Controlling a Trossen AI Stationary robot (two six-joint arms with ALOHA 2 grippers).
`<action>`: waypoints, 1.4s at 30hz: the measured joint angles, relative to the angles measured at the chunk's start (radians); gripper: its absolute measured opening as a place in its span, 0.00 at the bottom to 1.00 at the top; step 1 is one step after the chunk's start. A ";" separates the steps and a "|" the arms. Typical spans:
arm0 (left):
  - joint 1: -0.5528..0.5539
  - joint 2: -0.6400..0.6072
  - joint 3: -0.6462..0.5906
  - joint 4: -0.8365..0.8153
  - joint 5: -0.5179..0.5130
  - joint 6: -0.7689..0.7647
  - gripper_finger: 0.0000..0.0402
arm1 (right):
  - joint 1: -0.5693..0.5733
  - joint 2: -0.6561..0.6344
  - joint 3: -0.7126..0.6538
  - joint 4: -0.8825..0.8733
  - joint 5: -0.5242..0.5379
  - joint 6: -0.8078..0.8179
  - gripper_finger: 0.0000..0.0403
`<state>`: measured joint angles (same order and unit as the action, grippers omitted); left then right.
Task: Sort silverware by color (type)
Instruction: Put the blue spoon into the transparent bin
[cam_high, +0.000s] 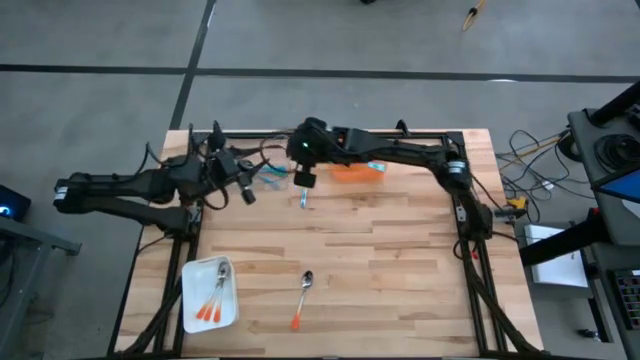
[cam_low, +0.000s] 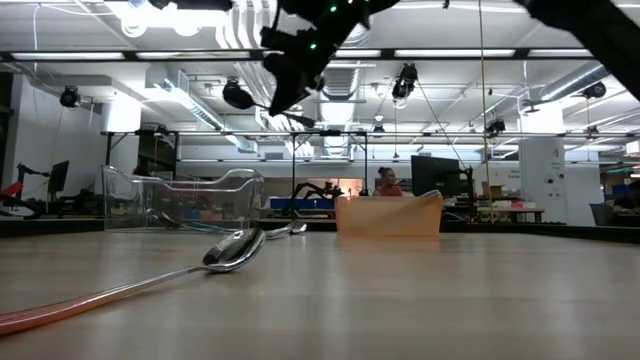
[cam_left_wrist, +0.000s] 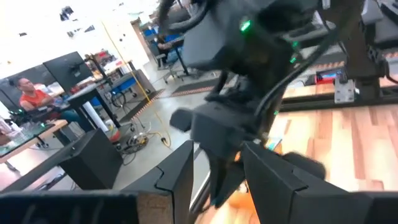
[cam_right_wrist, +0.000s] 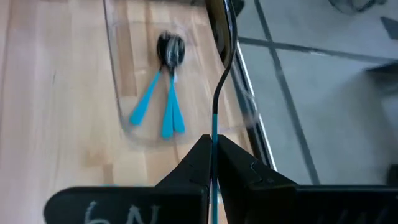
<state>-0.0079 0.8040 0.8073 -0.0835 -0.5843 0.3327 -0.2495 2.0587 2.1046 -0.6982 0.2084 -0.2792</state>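
Low view: a lone spoon (cam_low: 150, 280) with an orange handle is seen nearest, lying flat on the wooden table (cam_low: 420, 300), its silver bowl pointed away from the camera. From above, the same spoon (cam_high: 303, 297) is found near the front edge, and just beside it to the left a white tray (cam_high: 190, 300) holding several orange-handled spoons (cam_high: 214, 297) is placed at the front left corner.

Farther back, toward the middle of the rear half, the right gripper (cam_high: 303, 180) is held above the table with its fingers pressed together on the handle of a teal-handled spoon (cam_right_wrist: 219, 81); the dark bowl of that spoon is seen hanging past the fingertips in the right wrist view. Beyond it a clear tray (cam_right_wrist: 118, 93) is seen on the wood, with teal-handled spoons (cam_right_wrist: 163, 93) lying inside it side by side.

An orange tray (cam_high: 356, 173) is placed just to the right of the right gripper, near the back edge.

At the rear left, the left gripper (cam_high: 246, 190) is held beside the clear tray with its fingers spread apart and nothing seen between them
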 joint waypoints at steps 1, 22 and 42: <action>0.002 -0.020 -0.022 0.012 0.000 0.004 0.30 | -0.009 0.026 0.033 -0.004 -0.023 -0.006 0.02; 0.120 -0.023 -0.237 0.081 0.207 0.027 0.30 | -0.011 0.101 0.233 -0.439 -0.165 0.065 0.02; 0.159 0.135 -0.254 0.100 0.280 0.046 0.41 | 0.075 0.086 0.232 -0.464 -0.164 0.115 0.02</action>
<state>0.1509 0.9387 0.5536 0.0166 -0.3044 0.3785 -0.1745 2.1448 2.3363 -1.1620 0.0441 -0.1642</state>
